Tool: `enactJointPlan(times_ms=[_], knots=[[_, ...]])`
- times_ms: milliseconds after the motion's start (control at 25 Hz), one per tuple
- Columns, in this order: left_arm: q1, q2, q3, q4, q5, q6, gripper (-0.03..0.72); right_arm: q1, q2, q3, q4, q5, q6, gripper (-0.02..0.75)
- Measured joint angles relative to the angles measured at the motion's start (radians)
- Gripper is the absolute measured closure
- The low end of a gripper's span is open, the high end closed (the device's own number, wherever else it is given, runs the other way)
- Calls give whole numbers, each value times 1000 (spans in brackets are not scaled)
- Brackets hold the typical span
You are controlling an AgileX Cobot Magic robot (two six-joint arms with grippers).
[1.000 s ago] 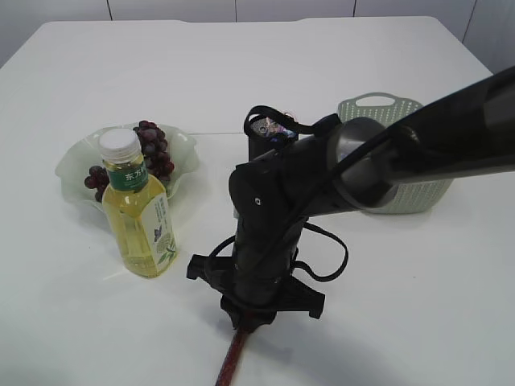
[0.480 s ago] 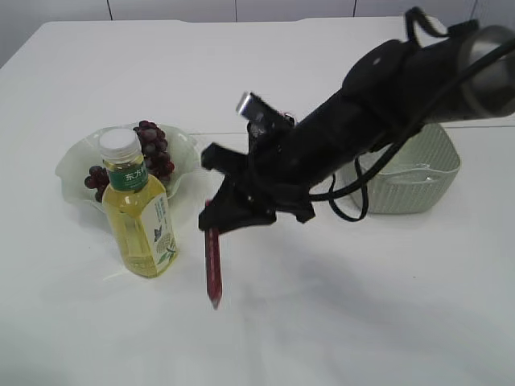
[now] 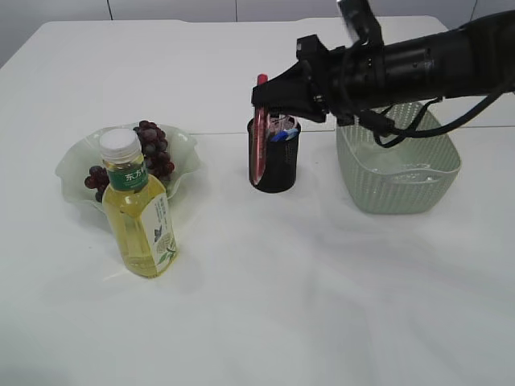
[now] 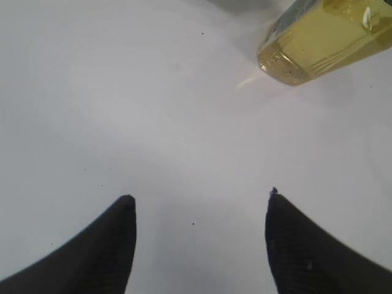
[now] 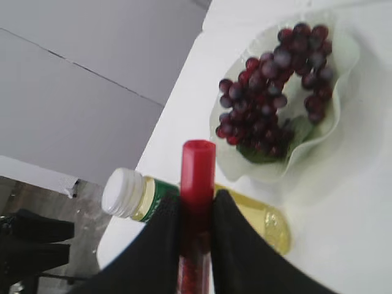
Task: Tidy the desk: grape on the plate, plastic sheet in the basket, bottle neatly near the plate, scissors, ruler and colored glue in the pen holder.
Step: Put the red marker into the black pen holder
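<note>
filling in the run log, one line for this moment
right gripper: shut on glue | glue: upright beside holder | left gripper: open, empty | grapes: on plate

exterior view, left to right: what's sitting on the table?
plate holding the grapes → bottle → pen holder with the red glue stick hanging at its left edge → basket

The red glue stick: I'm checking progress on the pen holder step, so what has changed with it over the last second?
The right gripper, shut on the red glue stick, carried it from the table's near edge up and back, turning it upright at the black pen holder. It looks poised at the holder's front rim, not yet released. The bottle, grapes, plate and basket stayed put.
</note>
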Motion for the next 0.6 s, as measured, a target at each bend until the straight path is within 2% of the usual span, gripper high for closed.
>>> enactJointPlan(times_ms=[320, 600], knots=[[0, 0, 0, 0, 0, 0, 202, -36, 0, -22, 160, -58, -465, 663], [0, 0, 0, 0, 19, 0, 202, -36, 51, -185, 229, -182, -722, 665]])
